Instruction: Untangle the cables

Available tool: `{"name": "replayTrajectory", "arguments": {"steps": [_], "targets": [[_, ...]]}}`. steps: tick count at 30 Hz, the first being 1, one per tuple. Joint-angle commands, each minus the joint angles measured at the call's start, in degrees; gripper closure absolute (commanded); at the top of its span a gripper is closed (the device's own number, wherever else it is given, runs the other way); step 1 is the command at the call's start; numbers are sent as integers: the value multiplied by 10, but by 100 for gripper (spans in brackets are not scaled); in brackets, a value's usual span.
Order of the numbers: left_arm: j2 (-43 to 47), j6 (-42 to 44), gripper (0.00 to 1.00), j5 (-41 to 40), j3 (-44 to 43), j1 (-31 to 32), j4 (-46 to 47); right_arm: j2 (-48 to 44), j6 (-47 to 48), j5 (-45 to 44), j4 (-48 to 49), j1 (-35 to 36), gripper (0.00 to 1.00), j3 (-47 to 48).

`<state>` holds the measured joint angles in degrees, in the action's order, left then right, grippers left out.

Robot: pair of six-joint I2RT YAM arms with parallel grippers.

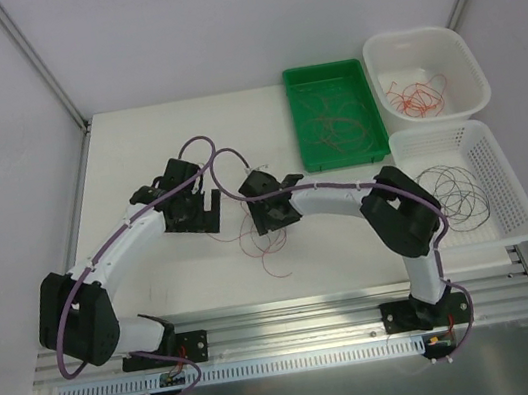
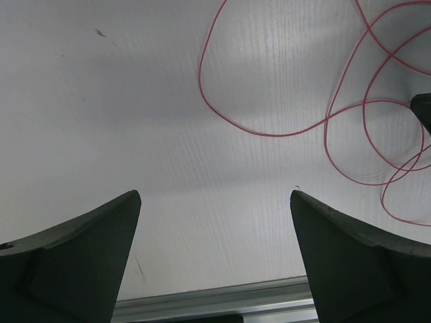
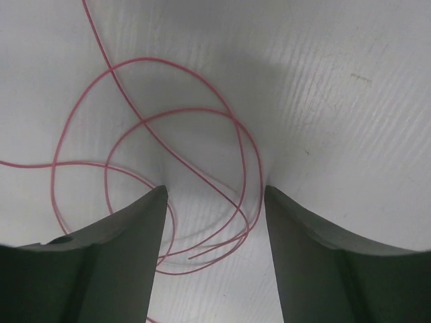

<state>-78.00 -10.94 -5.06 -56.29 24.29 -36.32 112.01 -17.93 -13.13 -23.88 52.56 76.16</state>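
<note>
Desk (image 1: 134,148), mid-front: one loose red cable (image 1: 267,243) lies flat in overlapping loops, right under the right gripper (image 1: 274,218). Other cables are already off in containers at the far right: reddish cables (image 1: 334,130) in the green tray (image 1: 295,81), orange-red cables (image 1: 416,96) in the white tub (image 1: 419,33), and dark cables (image 1: 454,191) in the white basket (image 1: 441,132).

Right gripper (image 3: 215,192): jaws partly apart and low over the desk, straddling several strands of the red cable (image 3: 145,124). The strands run free between the fingers, so nothing is pinched.

Left gripper (image 2: 214,195): released, jaws wide, only bare desk between them. The red cable (image 2: 269,134) curls just beyond, to its upper right, apart from both fingers.

Handling, as I judge it:
- The cable is hair-thin and next to weightless.
- It looks limp but springy, since the loops hold their curve. Expect it to recoil and drag neighbouring loops when lifted.
- It lies flush on a smooth desk, so it is hard to get under. Fingertips must touch down and close fully, or it slips out.
- It is not fragile, though a hard pull could cinch a crossing into a knot.

Where to take hold: a single strand clear of the crossings, or a free end such as the one lying between the right fingers. A second hold well along the same strand would let the loops open.
</note>
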Motion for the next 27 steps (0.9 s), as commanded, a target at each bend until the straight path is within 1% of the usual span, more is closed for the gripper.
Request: {"name": "replayTrajectory", "arguments": {"steps": [1,2,3,5,6,8,9,10,12,13,15,16,17,19,20,22,23,27], "targets": [[9,-5,5,-12,-3,-2,-3,13,-18,-18,-34,16,40,-8],[10,-5,5,-13,-3,-2,-3,11,-18,-14,-32,18,43,-16],[8,-5,5,-13,-3,-3,-4,8,-18,-9,-30,21,51,-31],[9,-4,5,-13,-3,-2,-5,2,-22,6,-21,28,60,-54],[9,-4,4,-14,-3,-2,-4,-3,-25,12,-17,29,73,-80],[8,-4,5,-14,-2,-3,-4,-25,-29,23,-4,33,85,-107],[7,-4,4,-15,-2,-2,-4,-35,-29,23,-2,33,95,-132],[7,-4,5,-15,-2,-3,-4,-57,-29,22,-4,33,99,-143],[5,-3,5,-14,-2,-2,-4,-85,-22,14,-7,35,99,-166],[6,-4,5,-14,-3,-3,-4,-122,-17,8,-13,35,99,-185],[6,-3,4,-14,-3,-2,-5,-163,-2,-15,-28,35,99,-196],[6,-3,4,-14,-3,-2,-4,-182,7,-37,-51,35,99,-199],[5,-3,4,-15,-3,-2,-4,-222,14,-49,-63,35,99,-197],[6,-3,4,-16,-3,-2,-4,-261,37,-72,-101,34,99,-191],[7,-3,4,-16,-3,-2,-4,-301,44,-94,-113,34,99,-176],[5,-3,4,-16,-2,-2,-4,-338,66,-124,-148,29,99,-158],[7,-3,4,-15,-2,-3,-5,-369,75,-134,-158,26,99,-134],[8,-3,4,-15,-2,-2,-5,-434,111,-169,-195,10,99,-75]]}}
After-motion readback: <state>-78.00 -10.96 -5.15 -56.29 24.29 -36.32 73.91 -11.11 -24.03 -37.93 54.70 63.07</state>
